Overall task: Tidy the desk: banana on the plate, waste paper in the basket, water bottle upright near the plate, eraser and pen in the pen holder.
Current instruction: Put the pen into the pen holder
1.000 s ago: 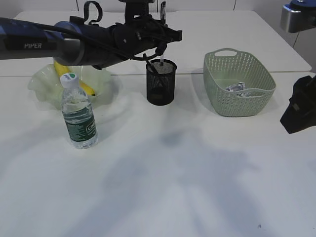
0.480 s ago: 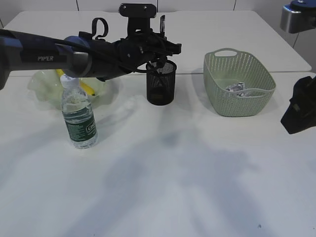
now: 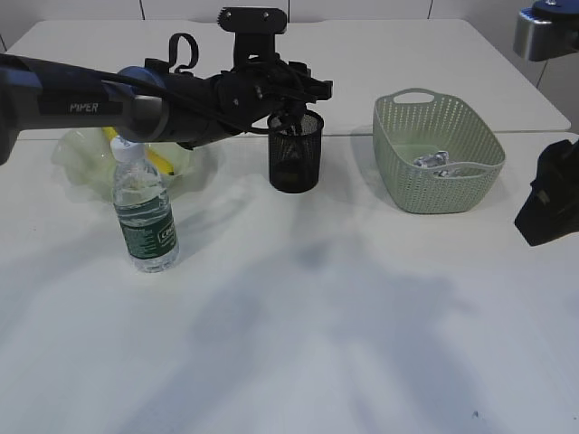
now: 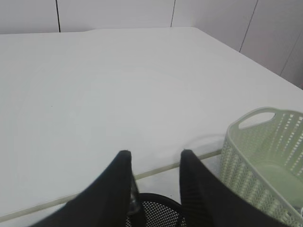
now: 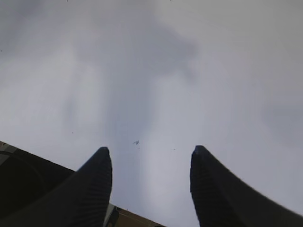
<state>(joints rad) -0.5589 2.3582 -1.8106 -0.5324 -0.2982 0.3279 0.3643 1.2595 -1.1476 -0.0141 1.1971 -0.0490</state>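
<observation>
Directly below left fingers [image 4: 124,163]: pen holder [image 4: 156,213], apart.

Pen holder [image 3: 295,150] black metal mesh; basket [image 3: 438,165] matt perforated plastic.

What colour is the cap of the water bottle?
White, with a green mark on top; the water bottle cap shows best in the exterior view.

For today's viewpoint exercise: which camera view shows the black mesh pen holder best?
The exterior view: the whole black mesh pen holder stands visible. The left wrist view catches only its rim at the frame's bottom; the right wrist view shows none of it.
</observation>
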